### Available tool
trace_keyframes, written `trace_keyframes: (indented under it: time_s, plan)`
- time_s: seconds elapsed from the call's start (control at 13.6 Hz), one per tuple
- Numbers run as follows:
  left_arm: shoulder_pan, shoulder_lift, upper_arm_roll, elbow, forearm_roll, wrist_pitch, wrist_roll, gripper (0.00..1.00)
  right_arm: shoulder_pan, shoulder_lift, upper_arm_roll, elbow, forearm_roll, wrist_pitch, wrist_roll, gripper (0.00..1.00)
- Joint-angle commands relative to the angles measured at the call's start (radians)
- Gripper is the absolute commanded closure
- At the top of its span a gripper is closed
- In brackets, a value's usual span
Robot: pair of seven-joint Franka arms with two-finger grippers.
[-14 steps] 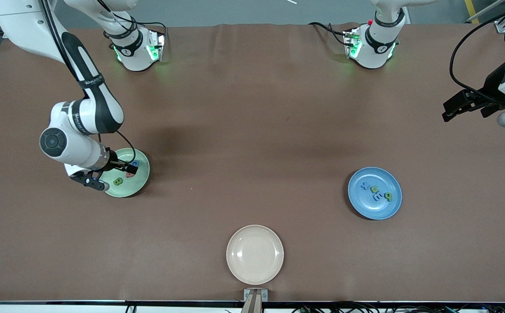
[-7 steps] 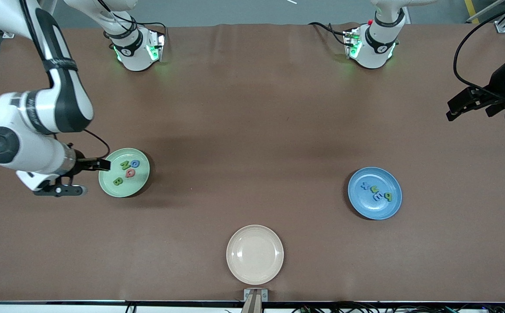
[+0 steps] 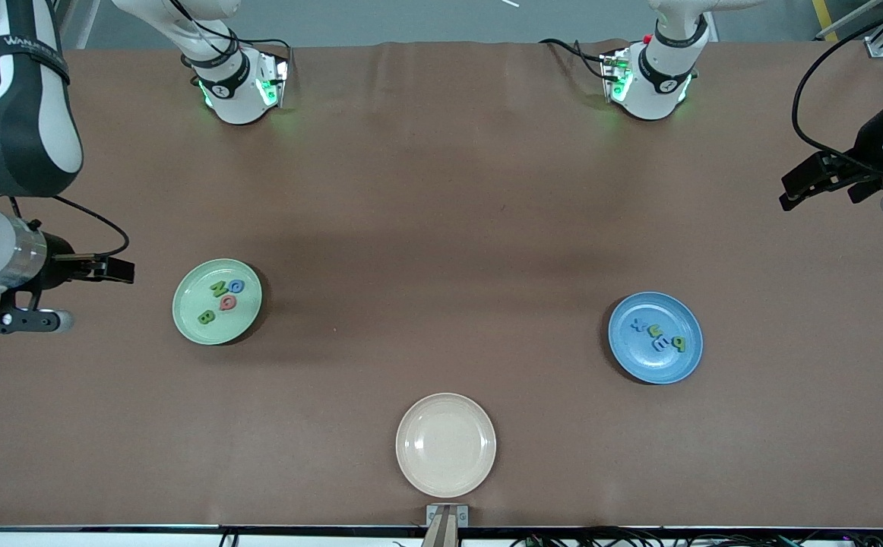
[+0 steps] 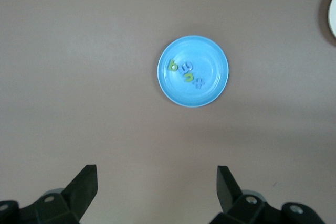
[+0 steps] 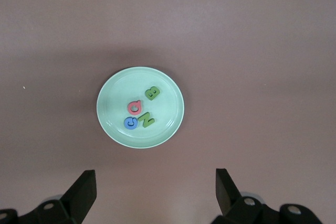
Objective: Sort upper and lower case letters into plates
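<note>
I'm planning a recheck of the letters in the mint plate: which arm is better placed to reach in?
Right, probably. The right hand, open and empty, hangs beside the mint plate. The left hand, also open, waits at the table's other end, nearer the blue plate.

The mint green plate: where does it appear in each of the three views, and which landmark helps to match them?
Front view: mint green plate toward the right arm's end of the table.
Left wrist view: not in it.
Right wrist view: the plate sits mid-picture.
Shared landmark: the pink-red letter in the plate, visible in the front and right wrist views.
</note>
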Motion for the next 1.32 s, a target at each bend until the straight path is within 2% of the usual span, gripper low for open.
trace_keyframes:
  time_s: [0.0, 0.29, 0.59, 0.73, 0.88, 1.1, 1.25]
  plan:
    - [0.007, -0.013, -0.006, 0.001, -0.015, -0.03, -0.029, 0.0, -0.009, 0.012, 0.018, 0.053, -0.009, -0.016, -0.003, 0.0]
    - [0.01, -0.03, -0.023, -0.009, -0.015, -0.036, -0.056, 0.0, -0.014, 0.003, 0.022, 0.067, 0.009, -0.018, -0.005, 0.0]
    - [0.01, -0.018, -0.023, 0.004, -0.012, -0.036, -0.037, 0.0, -0.002, 0.0, 0.028, 0.059, 0.015, -0.133, -0.008, 0.0]
    - [0.01, -0.017, -0.023, 0.006, -0.007, -0.036, -0.037, 0.0, -0.019, -0.01, 0.021, 0.058, 0.098, -0.12, -0.015, 0.0]
    - [0.005, -0.017, -0.023, 0.006, -0.006, -0.036, -0.045, 0.0, -0.011, -0.025, 0.008, 0.053, 0.1, -0.119, -0.061, 0.0]
    - [0.005, -0.018, -0.034, 0.005, -0.009, -0.036, -0.057, 0.0, 0.067, -0.1, -0.091, -0.022, 0.101, -0.093, -0.069, 0.0]
    - [0.005, -0.018, -0.034, 0.004, -0.009, -0.036, -0.059, 0.0, 0.092, -0.172, -0.114, -0.1, 0.101, -0.058, -0.069, 0.0]
